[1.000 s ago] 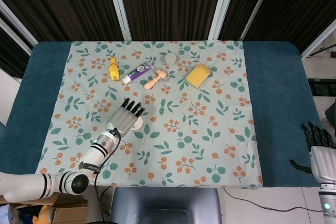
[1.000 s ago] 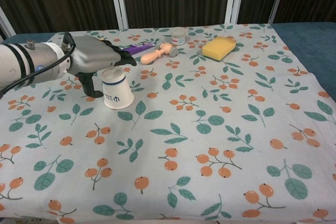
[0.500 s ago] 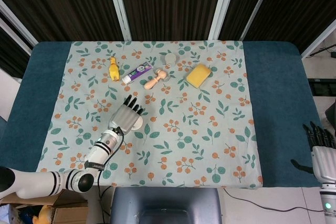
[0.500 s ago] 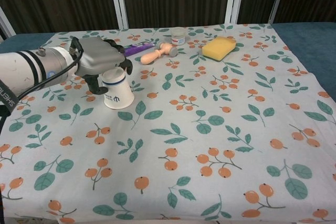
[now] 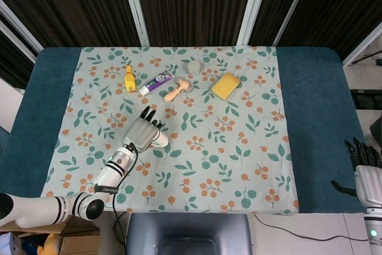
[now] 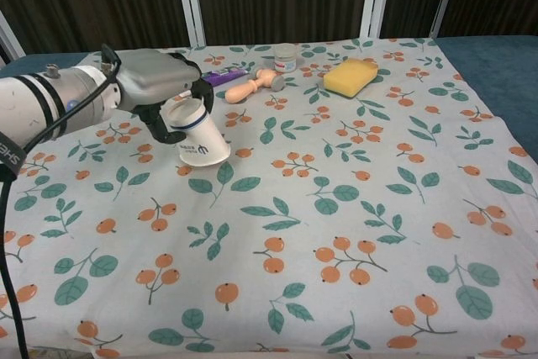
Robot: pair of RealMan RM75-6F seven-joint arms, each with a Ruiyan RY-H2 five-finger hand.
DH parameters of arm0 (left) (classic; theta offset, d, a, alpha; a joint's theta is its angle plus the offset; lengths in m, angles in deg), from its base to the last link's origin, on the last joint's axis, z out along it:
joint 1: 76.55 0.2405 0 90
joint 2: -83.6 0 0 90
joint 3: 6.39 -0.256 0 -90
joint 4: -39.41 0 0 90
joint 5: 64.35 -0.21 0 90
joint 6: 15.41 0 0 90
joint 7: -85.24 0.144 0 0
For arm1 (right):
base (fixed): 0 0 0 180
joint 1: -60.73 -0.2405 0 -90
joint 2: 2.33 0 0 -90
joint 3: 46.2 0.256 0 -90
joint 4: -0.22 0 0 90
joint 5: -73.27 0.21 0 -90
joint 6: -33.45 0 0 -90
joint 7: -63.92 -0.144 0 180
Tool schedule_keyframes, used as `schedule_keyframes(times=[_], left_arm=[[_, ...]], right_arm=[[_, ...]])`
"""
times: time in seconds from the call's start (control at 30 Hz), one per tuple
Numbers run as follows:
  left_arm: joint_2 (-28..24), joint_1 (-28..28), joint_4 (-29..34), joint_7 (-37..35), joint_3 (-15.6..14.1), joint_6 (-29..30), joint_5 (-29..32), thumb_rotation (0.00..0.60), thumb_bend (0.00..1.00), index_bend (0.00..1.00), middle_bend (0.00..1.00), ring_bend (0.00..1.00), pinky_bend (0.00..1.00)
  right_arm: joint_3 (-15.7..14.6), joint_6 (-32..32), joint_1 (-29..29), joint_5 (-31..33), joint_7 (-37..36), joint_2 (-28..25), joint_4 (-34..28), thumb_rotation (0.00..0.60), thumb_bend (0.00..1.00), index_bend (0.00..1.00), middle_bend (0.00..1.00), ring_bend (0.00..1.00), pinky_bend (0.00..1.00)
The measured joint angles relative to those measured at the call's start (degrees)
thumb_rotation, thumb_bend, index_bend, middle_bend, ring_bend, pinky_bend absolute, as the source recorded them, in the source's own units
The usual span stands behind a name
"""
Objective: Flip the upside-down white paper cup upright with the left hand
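The white paper cup [image 6: 202,136] with a dark logo is tilted on the floral cloth, its narrow closed end up and to the left, its wide rim down and to the right. My left hand [image 6: 155,90] grips that upper end, fingers on one side and thumb on the other. From the head view the left hand [image 5: 142,131] covers most of the cup [image 5: 160,141], which peeks out at its right. My right hand [image 5: 363,166] hangs off the table's right edge, fingers apart and holding nothing.
At the back of the cloth lie a yellow sponge [image 6: 350,76], a small jar [image 6: 286,57], a wooden handle piece [image 6: 254,86], a purple tube [image 6: 220,77] and a yellow object [image 5: 128,78]. The blue table [image 5: 310,117] shows on both sides of the cloth.
The left hand has closed on the cup's top and tipped it: the cup stood upside down and straight, and now leans with its rim swung toward the right.
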Motion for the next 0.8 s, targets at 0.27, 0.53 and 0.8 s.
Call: schedule_keyframes(times=[0.27,0.53,0.8], left_arm=[[-0.9,4.6,1.2,-26.3,5.4,-2.6,-1.8,0.6,0.41,0.5,0.43,0.08,0.0],[2.3,10.8,-6.5,-57.1,8.5,-7.0,-10.0,0.6,0.4,0.5,0.44,0.05,0.0],[11.5,14.7,-24.0,-70.3,6.9,-3.4,-24.3,0.6,0.4,0.5,0.43,0.04,0.0]], right_arm=[[-0.1,-1.8,-0.4,0.6,-0.9,0.2,0.2,0.6,0.02,0.0,0.0,0.0,0.0],[0.1,-4.1,-1.2,1.9,-2.0,0.6,1.3,0.6,0.02,0.0,0.0,0.0,0.0],[0.0,-5.1,-1.6,2.2,-2.2,0.7,1.9,0.6,0.02,0.0,0.0,0.0,0.0]])
